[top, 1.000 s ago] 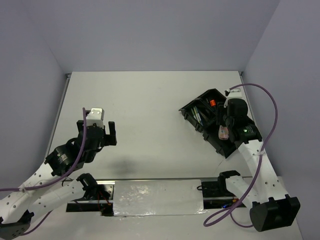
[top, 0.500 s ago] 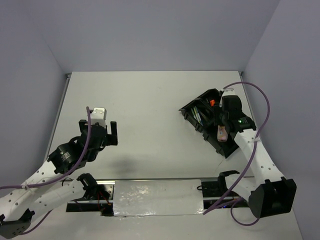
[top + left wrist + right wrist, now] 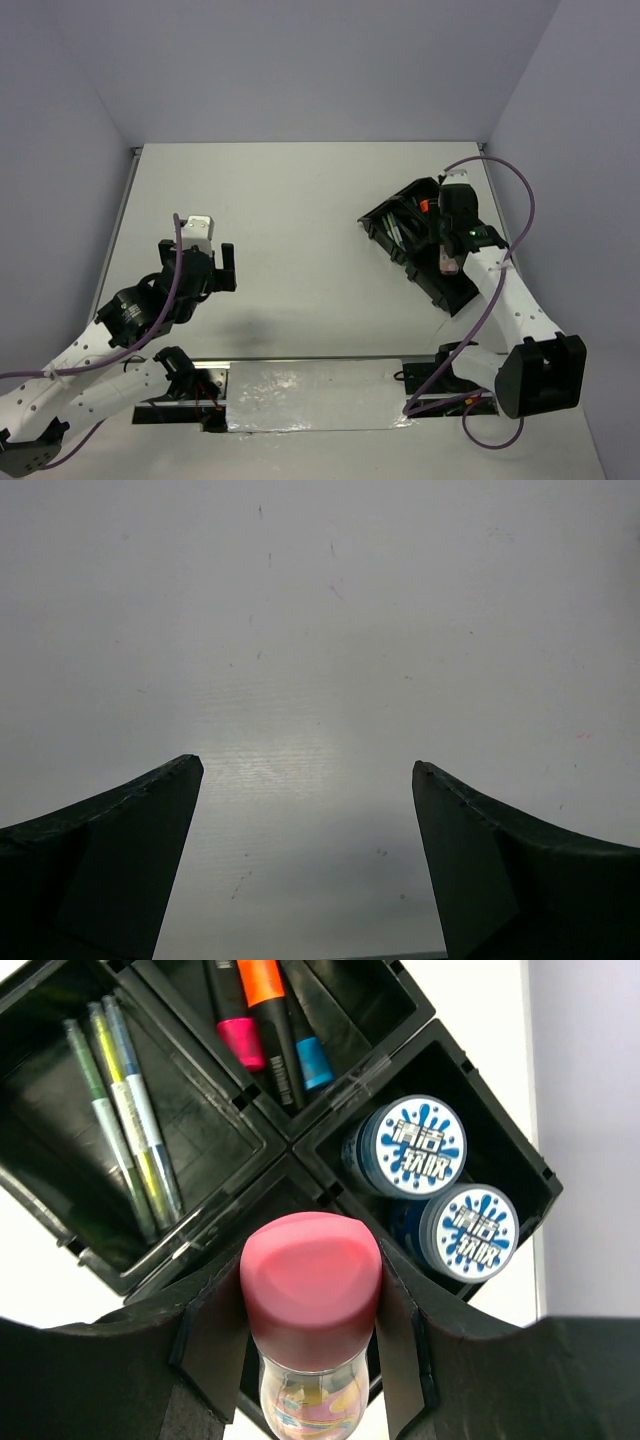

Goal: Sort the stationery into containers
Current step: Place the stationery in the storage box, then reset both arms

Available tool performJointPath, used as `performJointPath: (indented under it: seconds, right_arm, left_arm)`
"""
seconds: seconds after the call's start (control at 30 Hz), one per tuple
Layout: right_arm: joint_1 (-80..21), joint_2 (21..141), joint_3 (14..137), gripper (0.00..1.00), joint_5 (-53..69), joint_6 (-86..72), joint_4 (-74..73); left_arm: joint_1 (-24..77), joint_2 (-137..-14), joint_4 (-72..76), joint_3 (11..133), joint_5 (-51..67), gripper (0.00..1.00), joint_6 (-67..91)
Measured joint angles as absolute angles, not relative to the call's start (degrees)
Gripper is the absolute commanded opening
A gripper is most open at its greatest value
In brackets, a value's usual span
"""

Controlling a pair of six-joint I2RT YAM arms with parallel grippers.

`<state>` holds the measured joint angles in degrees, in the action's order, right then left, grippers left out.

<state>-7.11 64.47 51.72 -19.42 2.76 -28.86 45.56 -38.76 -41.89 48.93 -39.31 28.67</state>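
The black organiser tray sits at the right of the table; it also shows in the right wrist view. One compartment holds thin pens, another holds short markers with pink, orange and blue ends, another holds two blue-white discs. My right gripper is shut on the pink tube and holds it above the tray's near compartment; the tube also shows in the top view. My left gripper is open and empty over bare table at the left.
The grey side wall runs close along the tray's right side. A shiny metal plate lies between the arm bases at the near edge.
My right gripper has moved a little toward the far side over the tray, still holding the pink tube. The left arm shifted slightly and then stayed still.
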Motion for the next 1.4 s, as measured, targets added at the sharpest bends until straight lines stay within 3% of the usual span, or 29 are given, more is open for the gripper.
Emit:
performJointPath:
  seconds: [0.17,0.33,0.63,0.7,0.77,0.93,0.97,1.4]
  right_arm:
    - [-7.09,67.59,51.72,0.07,-22.33,2.81,-28.01]
    - [-7.09,68.64,51.66,0.16,-24.47,2.15,-27.94]
    - [-7.09,68.51,51.18,0.24,-24.62,0.86,-27.94]
    - [-7.09,68.51,51.16,0.4,-24.6,0.84,-27.92]
    - [-7.09,68.51,51.03,0.48,-24.6,0.71,-27.94]
    - [-7.09,68.49,51.0,0.5,-24.12,-0.38,-27.97]
    - [-7.09,68.49,51.0,0.99,-23.88,-0.47,-27.99]
    - [-7.09,67.66,51.0,1.0,-21.58,-1.5,-27.94]
  left_arm:
    - [45.56,-38.85,-41.87,48.9,-39.07,0.99,28.64]
    - [45.56,-38.87,-41.78,48.84,-38.79,0.99,28.62]
    - [45.56,-38.87,-41.78,48.84,-38.72,0.99,28.62]
    - [45.56,-38.87,-41.78,48.84,-38.72,0.99,28.62]
    - [45.56,-38.87,-41.78,48.84,-38.72,0.99,28.62]
    - [45.56,-38.92,-41.78,48.84,-38.72,0.99,28.62]
    - [45.56,-38.92,-41.78,48.84,-38.72,0.99,28.62]
    - [45.56,-39.27,-41.78,48.84,-38.72,0.99,28.62]
